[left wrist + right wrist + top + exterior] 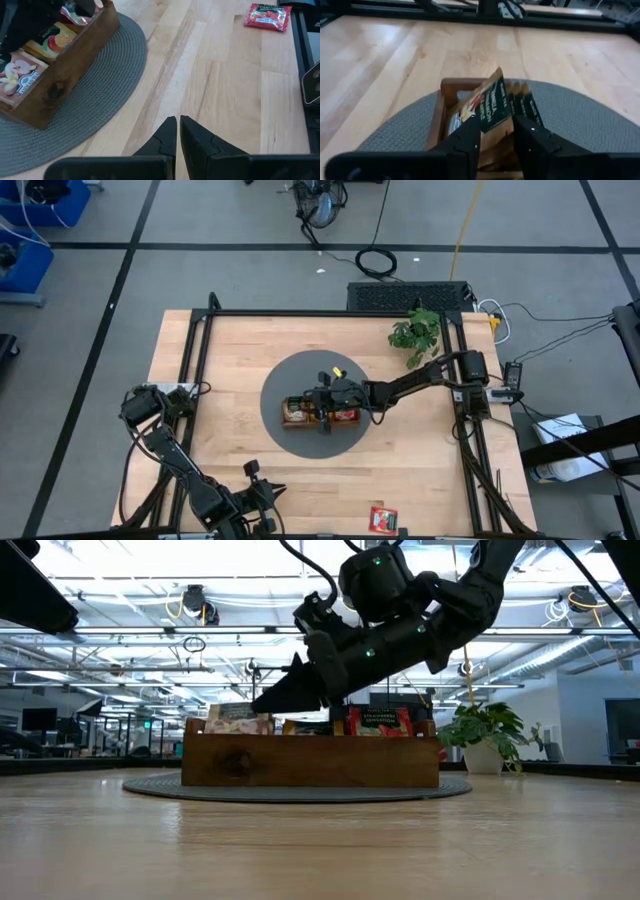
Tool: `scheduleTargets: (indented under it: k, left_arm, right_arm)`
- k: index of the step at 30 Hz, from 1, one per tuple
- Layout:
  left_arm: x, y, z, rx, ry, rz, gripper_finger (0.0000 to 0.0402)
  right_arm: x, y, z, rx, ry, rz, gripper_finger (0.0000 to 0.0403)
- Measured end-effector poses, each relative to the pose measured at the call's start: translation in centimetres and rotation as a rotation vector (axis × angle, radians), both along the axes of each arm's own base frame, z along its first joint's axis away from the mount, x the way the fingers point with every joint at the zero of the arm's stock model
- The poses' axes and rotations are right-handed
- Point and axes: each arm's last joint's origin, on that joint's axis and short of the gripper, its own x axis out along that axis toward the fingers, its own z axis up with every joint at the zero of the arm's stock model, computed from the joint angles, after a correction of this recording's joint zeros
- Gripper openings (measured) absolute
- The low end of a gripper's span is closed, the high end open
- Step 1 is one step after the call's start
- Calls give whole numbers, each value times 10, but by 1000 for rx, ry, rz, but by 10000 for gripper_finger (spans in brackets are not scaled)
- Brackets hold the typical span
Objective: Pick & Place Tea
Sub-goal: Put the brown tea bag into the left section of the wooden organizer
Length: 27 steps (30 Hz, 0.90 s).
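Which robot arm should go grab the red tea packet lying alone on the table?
Probably the left. Its gripper, fingers shut, waits at the table's near edge close to the red tea packet; the right gripper is busy over the wooden tray.

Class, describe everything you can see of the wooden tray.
The wooden tray is a brown, knotty, low-walled box sitting flat on a round grey woven mat at the table's middle. Tea packets stand upright inside its compartments. The right end effector hovers over it among the packets.
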Motion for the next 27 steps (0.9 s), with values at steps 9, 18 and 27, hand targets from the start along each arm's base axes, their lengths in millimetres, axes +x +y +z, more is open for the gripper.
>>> scheduleTargets:
  k: [9, 18, 27]
  left_arm:
    - [1, -1, 0, 1, -2, -7, 31]
    - [1, -1, 0, 0, -3, -7, 31]
    - [1, -1, 0, -2, 0, -9, 31]
  right_arm:
    - [0, 0, -1, 41, 10, 64, 10]
    - [0, 3, 0, 126, 5, 29, 1]
    - [-4, 9, -6, 99, 57, -29, 0]
